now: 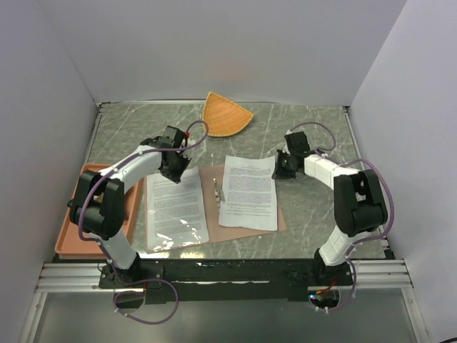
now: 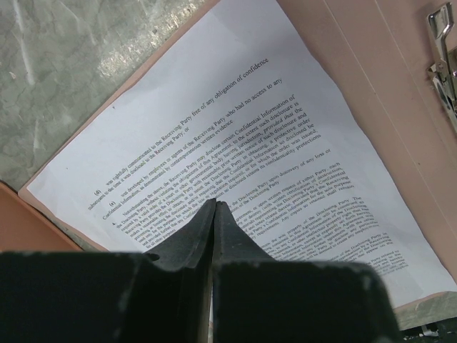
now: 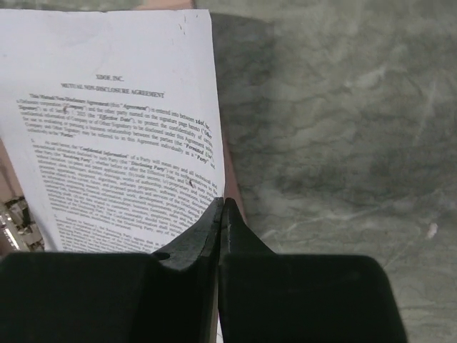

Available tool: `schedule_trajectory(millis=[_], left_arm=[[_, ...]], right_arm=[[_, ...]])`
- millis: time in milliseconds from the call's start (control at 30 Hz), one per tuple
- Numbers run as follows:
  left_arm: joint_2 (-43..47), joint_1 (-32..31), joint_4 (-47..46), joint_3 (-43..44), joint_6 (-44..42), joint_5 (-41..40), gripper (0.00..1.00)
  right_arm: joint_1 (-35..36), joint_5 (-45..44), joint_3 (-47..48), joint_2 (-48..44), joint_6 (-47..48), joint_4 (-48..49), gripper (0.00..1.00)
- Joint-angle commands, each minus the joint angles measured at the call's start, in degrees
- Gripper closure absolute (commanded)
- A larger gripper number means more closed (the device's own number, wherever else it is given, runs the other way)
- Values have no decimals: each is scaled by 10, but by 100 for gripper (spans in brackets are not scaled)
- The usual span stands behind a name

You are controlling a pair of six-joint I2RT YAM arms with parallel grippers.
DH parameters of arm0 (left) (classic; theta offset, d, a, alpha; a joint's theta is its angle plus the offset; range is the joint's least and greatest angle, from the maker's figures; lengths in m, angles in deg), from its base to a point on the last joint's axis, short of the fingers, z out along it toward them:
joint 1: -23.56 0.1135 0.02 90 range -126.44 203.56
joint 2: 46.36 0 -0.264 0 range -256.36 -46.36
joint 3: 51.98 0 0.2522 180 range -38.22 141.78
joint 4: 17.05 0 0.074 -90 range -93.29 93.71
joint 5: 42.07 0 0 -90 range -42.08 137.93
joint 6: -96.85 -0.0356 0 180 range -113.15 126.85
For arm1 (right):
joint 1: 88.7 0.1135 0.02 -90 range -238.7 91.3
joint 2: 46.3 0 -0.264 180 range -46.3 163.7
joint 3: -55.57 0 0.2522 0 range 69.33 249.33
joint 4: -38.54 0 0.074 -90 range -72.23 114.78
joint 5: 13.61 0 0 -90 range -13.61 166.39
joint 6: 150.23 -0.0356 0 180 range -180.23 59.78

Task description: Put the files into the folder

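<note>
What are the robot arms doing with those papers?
The robot is filing. The folder lies open on the table, with the left sheet on one half and the right sheet on the other. The left gripper and right gripper are both shut, one by each sheet.

Both arms bent inward; left gripper, right gripper fingers pressed together.

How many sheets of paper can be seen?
2. Left sheet lies on the folder's left half, right sheet on its right half; more could be hidden beneath.
</note>
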Motion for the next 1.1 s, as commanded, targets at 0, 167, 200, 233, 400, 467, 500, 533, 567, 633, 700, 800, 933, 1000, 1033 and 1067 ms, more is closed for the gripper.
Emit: schedule_trajectory(millis=[0, 167, 200, 233, 400, 467, 500, 533, 567, 633, 700, 800, 933, 1000, 1033, 1067], left_arm=[[11, 2, 0, 9, -12, -5, 93], [8, 2, 3, 14, -16, -6, 93], [7, 2, 3, 15, -17, -7, 93], [6, 2, 4, 15, -16, -7, 93], [6, 3, 7, 17, -18, -6, 93], [7, 2, 5, 15, -19, -6, 93], [6, 3, 5, 14, -19, -6, 93], [6, 3, 5, 13, -19, -6, 93], [6, 3, 5, 12, -19, -5, 93], [6, 3, 5, 11, -20, -4, 93], [7, 3, 4, 9, -21, -3, 93], [8, 3, 6, 12, -21, -4, 93], [12, 3, 9, 13, -22, -3, 93], [12, 3, 9, 12, -23, -4, 93], [13, 3, 9, 12, -23, -5, 93], [13, 3, 9, 10, -24, -6, 93]], right_arm=[[22, 9, 63, 15, 33, 3, 100], [54, 1, 91, 41, 55, -4, 100], [61, -8, 101, 45, 59, -6, 100], [67, -12, 105, 48, 66, -10, 100], [81, -32, 113, 56, 70, -18, 100], [82, -36, 114, 60, 71, -24, 98], [82, -40, 113, 60, 73, -23, 91], [82, -46, 113, 60, 69, -24, 85], [82, -50, 113, 58, 68, -24, 80], [83, -73, 114, 56, 59, -33, 57], [83, -105, 117, 45, 54, -47, 41], [91, -177, 120, 20, 48, -69, 22], [111, -234, 127, -19, 40, -99, 11], [140, -258, 115, -59, 46, -101, 9], [152, -257, 108, -86, 50, -99, 9], [170, -253, 93, -99, 54, -97, 11]])
